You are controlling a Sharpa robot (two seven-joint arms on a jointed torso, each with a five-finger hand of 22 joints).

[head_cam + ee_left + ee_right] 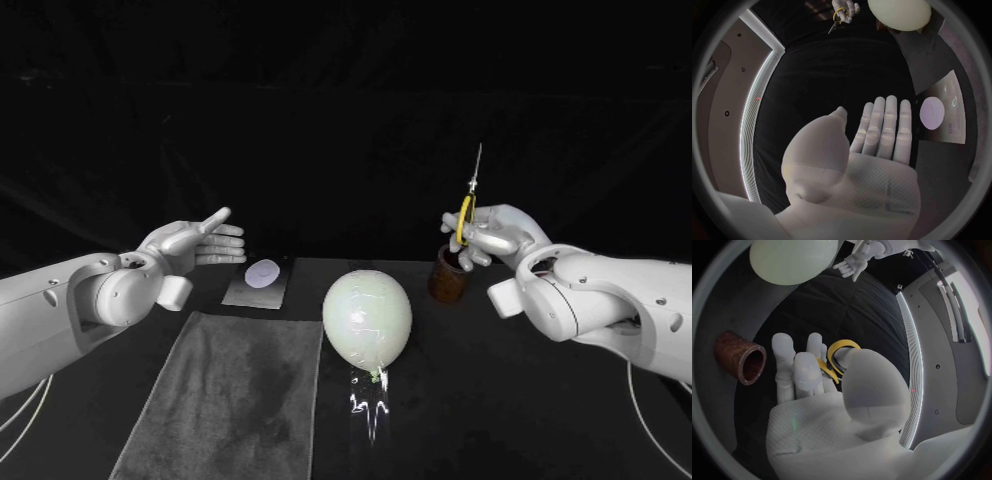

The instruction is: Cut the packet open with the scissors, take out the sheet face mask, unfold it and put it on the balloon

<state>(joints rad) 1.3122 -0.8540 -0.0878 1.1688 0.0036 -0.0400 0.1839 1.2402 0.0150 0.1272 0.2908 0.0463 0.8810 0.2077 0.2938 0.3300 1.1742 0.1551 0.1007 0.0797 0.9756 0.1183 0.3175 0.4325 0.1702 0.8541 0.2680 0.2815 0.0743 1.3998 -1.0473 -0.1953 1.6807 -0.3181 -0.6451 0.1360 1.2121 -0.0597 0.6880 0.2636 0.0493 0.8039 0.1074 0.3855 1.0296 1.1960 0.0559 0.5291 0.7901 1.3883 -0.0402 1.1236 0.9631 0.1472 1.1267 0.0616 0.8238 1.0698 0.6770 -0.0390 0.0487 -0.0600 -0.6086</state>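
The right hand (495, 233), right of centre in the head view, was closed round the yellow handles of the scissors (464, 214). The blades pointed straight up and looked shut together. The right wrist view showed its fingers and thumb curled about the yellow loops. Just below it stood the brown cup (450, 277).

The left hand (195, 243), left of centre, held nothing; its fingers were stretched out and its thumb raised. The packet (261, 279) lay flat on the table just below and to the right of that hand, at the far end of the grey cloth (231, 390). It looked uncut. The balloon (366, 312) lay in the middle of the frame, between packet and cup and near both.

The chief risk was the balloon. It lay in the path from the scissors to the packet, so a low sweep could have put the point into it. A nudge from either arm would hardly have set it rolling, as clear tape held it at the knot.

The packet lay flat on the table, so the left hand could have struggled to get under an edge and might only have pushed it along. A cut made too far in from the edge would likely have nicked the mask inside. The right arm, dropping, might have tipped the cup.
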